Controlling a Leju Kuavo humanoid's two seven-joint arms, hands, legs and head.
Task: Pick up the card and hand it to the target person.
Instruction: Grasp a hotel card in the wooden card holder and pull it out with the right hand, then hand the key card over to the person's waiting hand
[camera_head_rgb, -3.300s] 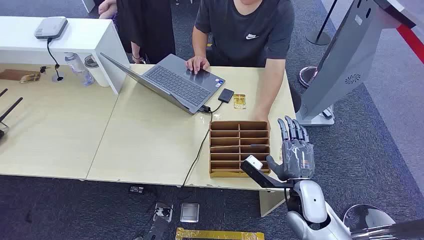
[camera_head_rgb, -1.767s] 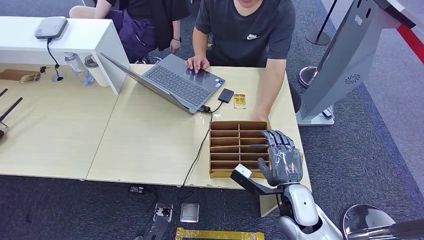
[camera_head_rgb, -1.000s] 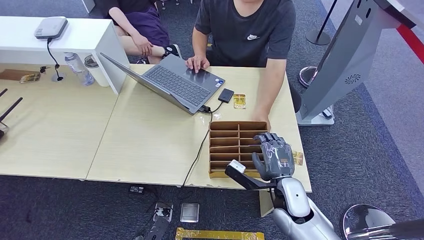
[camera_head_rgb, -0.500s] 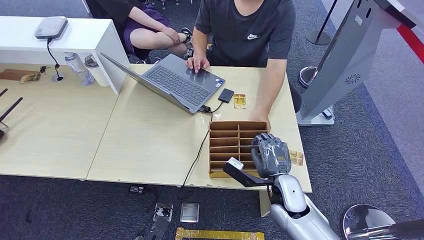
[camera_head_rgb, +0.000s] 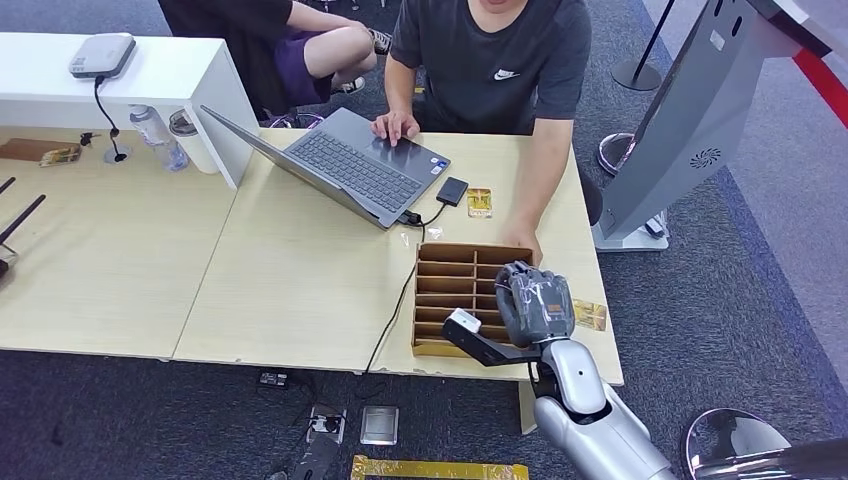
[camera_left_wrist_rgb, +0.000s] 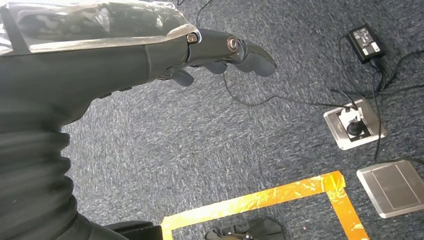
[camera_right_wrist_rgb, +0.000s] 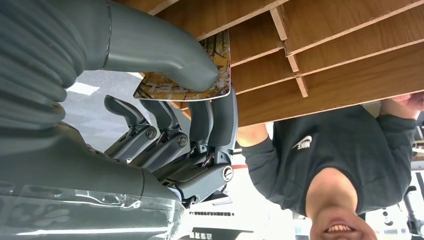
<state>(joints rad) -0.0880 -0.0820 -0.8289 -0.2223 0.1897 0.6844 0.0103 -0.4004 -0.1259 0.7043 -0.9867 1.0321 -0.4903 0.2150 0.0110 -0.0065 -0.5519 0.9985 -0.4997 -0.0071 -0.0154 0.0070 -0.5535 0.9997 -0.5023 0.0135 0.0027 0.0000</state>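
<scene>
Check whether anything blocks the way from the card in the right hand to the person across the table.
Nothing visible blocks it. The right hand pinches the card at the wooden organizer, whose dividers sit beside the card, and the person sits just beyond, one hand at the organizer's far edge.

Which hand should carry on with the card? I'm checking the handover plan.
The right hand. In its wrist view its thumb and fingers pinch the card at the wooden organizer, near the seated person. The left hand hangs over the carpet, holding nothing.
</scene>
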